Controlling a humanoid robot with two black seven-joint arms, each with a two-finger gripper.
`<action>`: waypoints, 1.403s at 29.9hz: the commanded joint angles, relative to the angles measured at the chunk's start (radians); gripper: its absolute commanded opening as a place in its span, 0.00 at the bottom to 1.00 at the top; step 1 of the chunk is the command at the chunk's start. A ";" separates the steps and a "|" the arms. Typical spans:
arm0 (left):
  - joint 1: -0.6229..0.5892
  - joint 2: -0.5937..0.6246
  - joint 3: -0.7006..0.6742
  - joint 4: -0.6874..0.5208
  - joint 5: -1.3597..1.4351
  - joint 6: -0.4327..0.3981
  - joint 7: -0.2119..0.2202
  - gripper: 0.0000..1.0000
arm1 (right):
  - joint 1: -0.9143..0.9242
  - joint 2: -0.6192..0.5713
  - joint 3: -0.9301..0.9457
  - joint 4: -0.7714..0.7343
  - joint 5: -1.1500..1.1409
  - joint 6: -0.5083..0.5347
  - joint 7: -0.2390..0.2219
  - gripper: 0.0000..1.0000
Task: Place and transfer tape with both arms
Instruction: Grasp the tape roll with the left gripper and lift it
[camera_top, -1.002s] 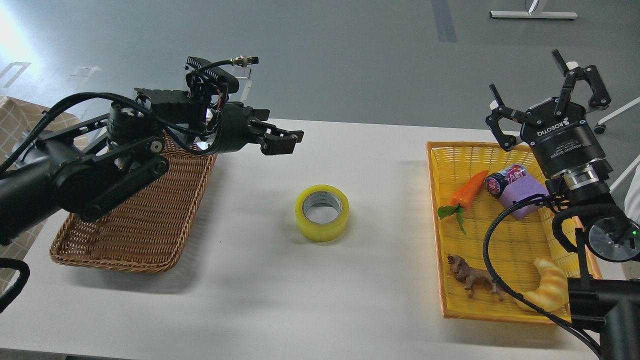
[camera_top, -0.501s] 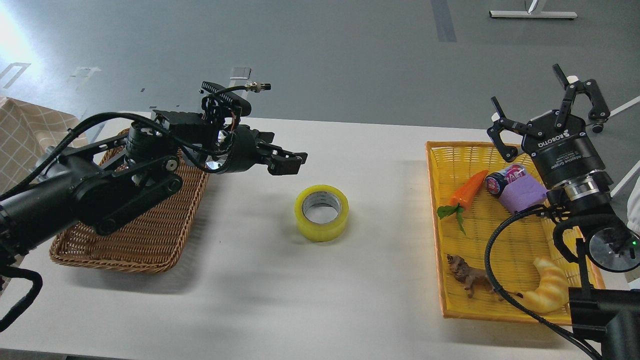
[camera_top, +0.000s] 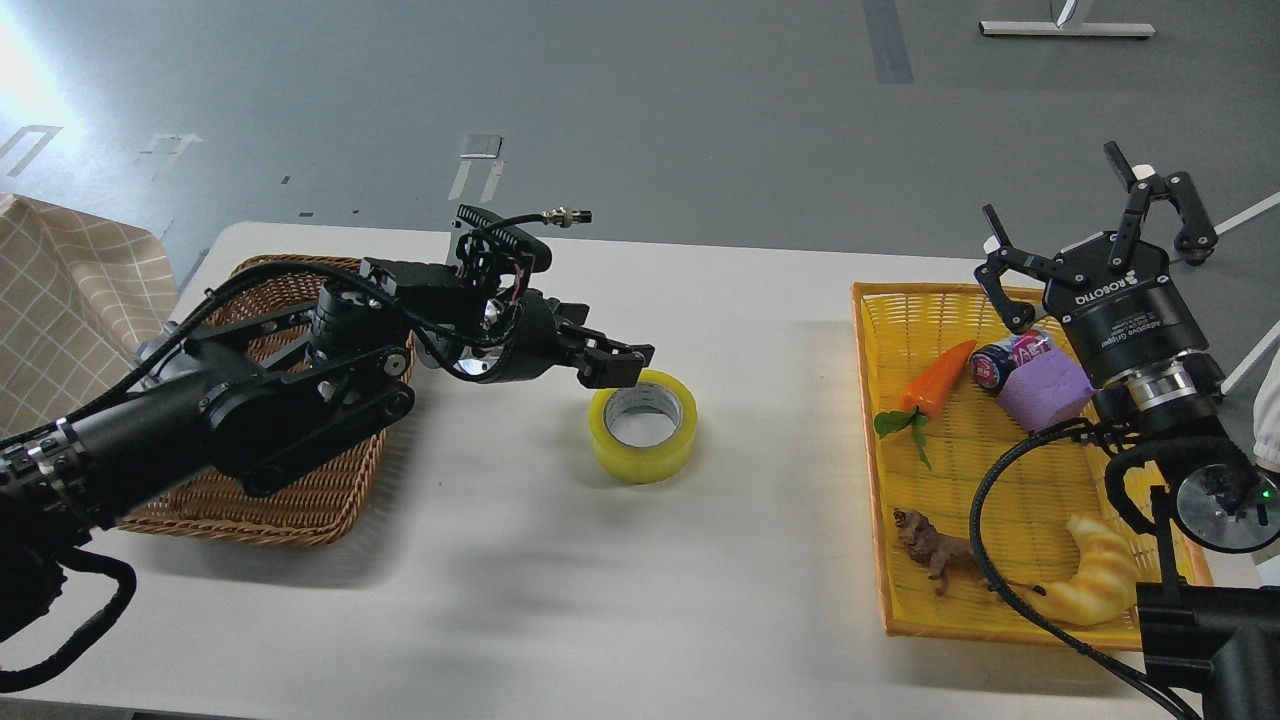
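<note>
The tape (camera_top: 644, 426), a wide yellow roll with a grey-white core, lies flat on the white table (camera_top: 560, 560) near its middle. My left gripper (camera_top: 615, 364) reaches in from the left and hovers at the roll's upper-left rim; its dark fingers look apart and hold nothing. Whether it touches the roll I cannot tell. My right gripper (camera_top: 1055, 190) is open wide and empty. It is raised above the far end of the yellow basket (camera_top: 872, 470), well to the right of the tape.
A brown wicker basket (camera_top: 300, 500) sits at the left under my left arm. The yellow basket holds a toy carrot (camera_top: 930, 385), a small can (camera_top: 1000, 362), a purple block (camera_top: 1045, 392), a toy lion (camera_top: 940, 555) and a croissant toy (camera_top: 1095, 575).
My left gripper has moved right and down, from above the wicker basket's far corner to the tape's upper-left rim. The right gripper has barely shifted. The tape has not moved.
</note>
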 joint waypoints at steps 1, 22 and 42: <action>0.012 -0.018 0.005 0.012 0.001 0.000 0.001 0.98 | 0.001 0.000 0.000 0.000 0.000 0.000 0.000 0.96; 0.050 -0.054 0.017 0.087 0.003 0.000 0.015 0.97 | 0.001 0.000 0.000 -0.002 0.000 0.000 0.000 0.96; 0.064 -0.093 0.018 0.150 0.006 0.000 0.035 0.85 | 0.001 0.000 0.000 -0.002 0.000 0.000 0.000 0.96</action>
